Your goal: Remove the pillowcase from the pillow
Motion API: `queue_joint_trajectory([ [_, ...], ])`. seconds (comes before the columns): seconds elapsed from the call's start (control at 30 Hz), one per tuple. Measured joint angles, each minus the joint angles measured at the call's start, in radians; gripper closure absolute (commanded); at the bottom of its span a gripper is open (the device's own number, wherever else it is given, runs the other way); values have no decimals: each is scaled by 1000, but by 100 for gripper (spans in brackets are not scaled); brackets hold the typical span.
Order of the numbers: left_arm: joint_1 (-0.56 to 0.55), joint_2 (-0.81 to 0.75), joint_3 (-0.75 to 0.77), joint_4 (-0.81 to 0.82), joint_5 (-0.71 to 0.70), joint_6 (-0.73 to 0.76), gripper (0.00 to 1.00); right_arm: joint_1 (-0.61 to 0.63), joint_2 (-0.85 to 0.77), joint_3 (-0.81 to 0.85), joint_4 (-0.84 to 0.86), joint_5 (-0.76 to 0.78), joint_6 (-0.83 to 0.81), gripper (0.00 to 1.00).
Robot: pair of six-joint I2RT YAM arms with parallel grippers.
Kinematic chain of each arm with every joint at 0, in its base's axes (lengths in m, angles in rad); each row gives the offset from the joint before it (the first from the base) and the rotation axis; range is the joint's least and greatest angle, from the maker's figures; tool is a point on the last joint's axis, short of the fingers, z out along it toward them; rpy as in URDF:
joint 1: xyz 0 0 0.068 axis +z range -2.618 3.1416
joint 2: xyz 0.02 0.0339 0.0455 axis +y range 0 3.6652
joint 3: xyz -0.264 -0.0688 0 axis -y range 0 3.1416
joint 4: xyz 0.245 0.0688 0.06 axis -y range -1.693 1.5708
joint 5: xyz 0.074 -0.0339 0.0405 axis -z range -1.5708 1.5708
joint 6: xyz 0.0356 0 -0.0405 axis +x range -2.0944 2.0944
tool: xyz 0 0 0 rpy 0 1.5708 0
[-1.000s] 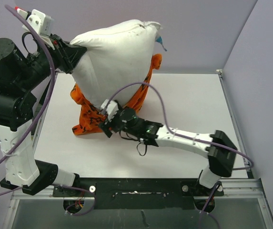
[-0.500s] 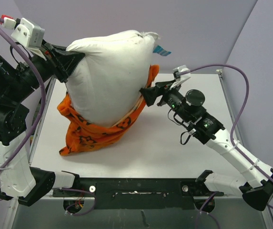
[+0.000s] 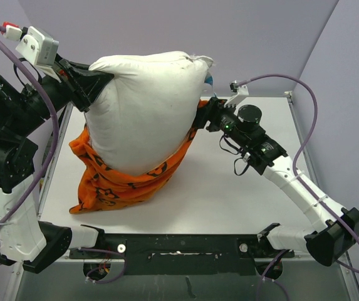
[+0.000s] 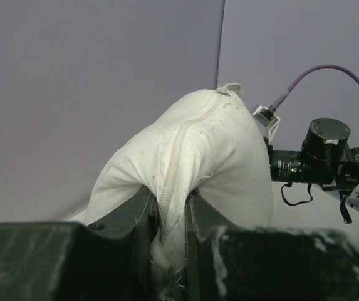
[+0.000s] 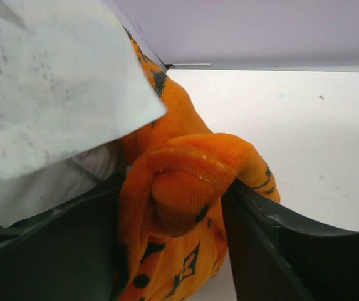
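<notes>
The off-white pillow [image 3: 146, 110] hangs upright above the table, most of it bare. My left gripper [image 3: 99, 80] is shut on its upper left corner; in the left wrist view the zip seam [image 4: 178, 163] is pinched in my left gripper [image 4: 171, 216]. The orange pillowcase [image 3: 119, 179] with dark motifs is bunched round the pillow's lower end, its bottom on the table. My right gripper [image 3: 202, 115] is closing on the pillowcase's right edge, level with the pillow's right side. In the right wrist view a fold of orange fabric [image 5: 185, 182] fills my right gripper [image 5: 176, 207].
The white table [image 3: 242, 182] spreads to the right and in front of the pillow. Purple walls [image 3: 260, 37] stand behind and at the right. A blue tag [image 3: 208, 79] shows at the pillow's upper right corner. Purple cables loop off both arms.
My right gripper swung from the pillowcase's lower front up to its right edge and is closing there. The pillowcase has slid lower and spread left. My left gripper shifted only a little.
</notes>
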Motion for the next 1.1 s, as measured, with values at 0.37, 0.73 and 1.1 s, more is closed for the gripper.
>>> queue_joint_trajectory([
  [0.37,0,1,6,0,13,-15,100,92,178,-118,56,132,88,74],
  [0.73,0,13,35,-29,41,-63,100,236,523,-234,132,280,244,73],
  [1.1,0,16,35,69,-43,-9,100,140,356,-226,58,272,118,20],
])
